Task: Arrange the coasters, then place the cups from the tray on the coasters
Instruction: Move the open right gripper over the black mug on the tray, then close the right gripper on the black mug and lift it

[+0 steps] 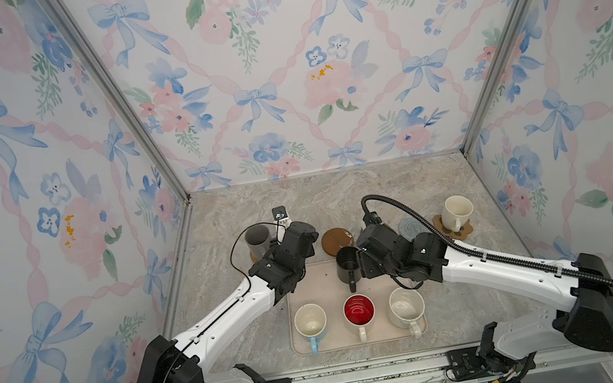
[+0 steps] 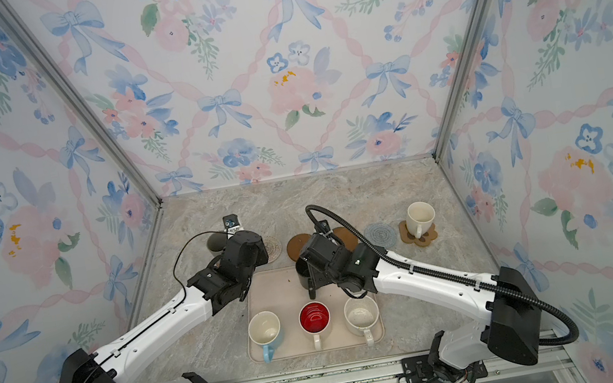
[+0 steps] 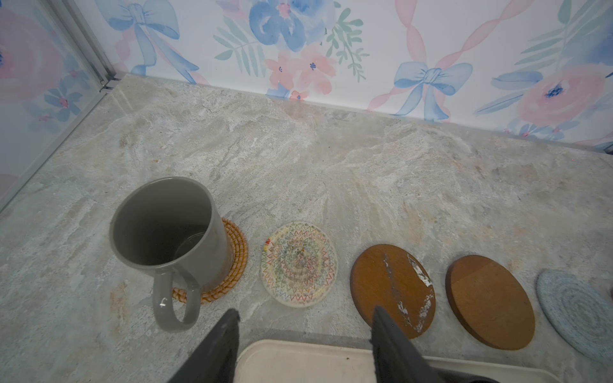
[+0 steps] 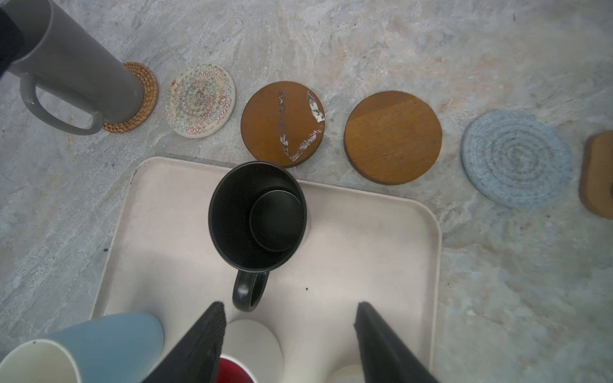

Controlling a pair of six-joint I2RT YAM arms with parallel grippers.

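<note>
The grey cup [image 3: 166,232] stands on the tan rattan coaster [image 3: 232,265]. Beside it lie the pale woven coaster [image 3: 298,263], two dark brown coasters [image 4: 282,122] [image 4: 393,136] and the blue-grey coaster [image 4: 515,159]. The cream cup [image 1: 455,212] sits on the paw coaster [image 1: 463,231]. The black cup [image 4: 257,215] stands on the tray [image 4: 365,248], its handle pointing at my open, empty right gripper [image 4: 289,305]. My left gripper [image 3: 306,311] hangs open and empty over the tray's far edge, facing the pale coaster.
Three more cups stand along the tray's near side: light blue [image 1: 310,322], white with red inside [image 1: 359,311] and speckled [image 1: 406,306]. Floral walls close in the marble table [image 1: 339,195] on three sides. Both arms reach in from the front rail.
</note>
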